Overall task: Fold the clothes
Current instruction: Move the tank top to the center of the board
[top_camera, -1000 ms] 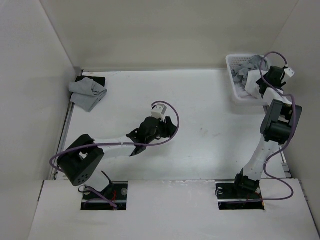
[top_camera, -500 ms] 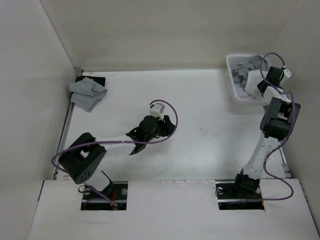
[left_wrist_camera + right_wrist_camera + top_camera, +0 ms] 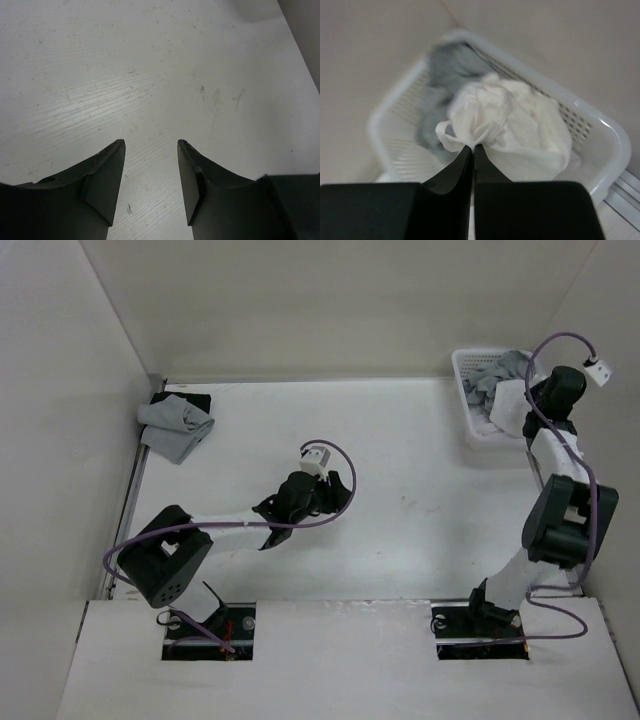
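The clothes [image 3: 510, 120], a crumpled white garment of thin fabric, hang bunched over the white lattice basket [image 3: 600, 130]. My right gripper [image 3: 473, 146] is shut on a pinch of that fabric, and the garment is pulled up from the basket. From above, the right gripper [image 3: 524, 412] stands over the basket [image 3: 468, 400] at the far right, with the white clothes [image 3: 507, 400] beside it. Over bare table near the middle, my left gripper [image 3: 151, 144] is open with nothing between its fingers; in the top view the left gripper [image 3: 340, 485] points right.
A grey garment [image 3: 445, 75] lies in the basket behind the white one. A folded grey cloth [image 3: 176, 426] rests at the table's far left corner. Walls enclose the table on the left, back and right.
The right gripper has shut on the white garment and the right arm has risen, lifting the fabric. The left arm has barely moved.
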{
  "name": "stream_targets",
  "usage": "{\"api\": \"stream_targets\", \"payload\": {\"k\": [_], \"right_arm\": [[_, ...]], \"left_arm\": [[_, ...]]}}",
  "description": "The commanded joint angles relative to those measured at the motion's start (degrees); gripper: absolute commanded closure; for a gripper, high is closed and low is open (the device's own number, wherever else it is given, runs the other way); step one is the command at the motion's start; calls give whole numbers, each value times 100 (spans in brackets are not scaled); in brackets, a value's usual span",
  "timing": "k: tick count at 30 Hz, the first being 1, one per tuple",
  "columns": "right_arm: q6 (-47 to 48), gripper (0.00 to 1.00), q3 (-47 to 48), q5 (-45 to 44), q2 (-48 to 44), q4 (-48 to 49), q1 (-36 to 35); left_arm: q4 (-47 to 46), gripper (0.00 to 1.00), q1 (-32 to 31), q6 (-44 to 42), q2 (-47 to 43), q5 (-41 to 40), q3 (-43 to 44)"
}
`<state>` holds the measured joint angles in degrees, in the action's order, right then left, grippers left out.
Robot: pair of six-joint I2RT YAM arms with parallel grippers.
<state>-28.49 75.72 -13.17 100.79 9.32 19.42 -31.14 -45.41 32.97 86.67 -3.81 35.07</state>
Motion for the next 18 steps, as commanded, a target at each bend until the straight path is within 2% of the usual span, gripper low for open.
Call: {"api": "stream_targets", "payload": {"k": [1,6,9,12,16,18], "right_arm": [[10,99,-215,-46,-1322,1220,-521],[-15,99,-778,375,-2712,1257,-1592],[-279,99,-910,999,-3397,1186,-2479],[-131,99,-762,1325,-4004,1081,-3533],[334,96,-515,1458,-4515,888,-4940],[292,96,-593,1440,-4516,835,-5249]], "left_arm": [[-244,56,-34,43,-361,83,264],[-25,56,63,130,-958,-171,220],[300,56,220,227,-1476,-575,202],[757,56,466,350,-2178,-1023,106],[1153,56,792,517,-3110,-1463,-140],[1346,56,959,596,-3550,-1648,-263]]}}
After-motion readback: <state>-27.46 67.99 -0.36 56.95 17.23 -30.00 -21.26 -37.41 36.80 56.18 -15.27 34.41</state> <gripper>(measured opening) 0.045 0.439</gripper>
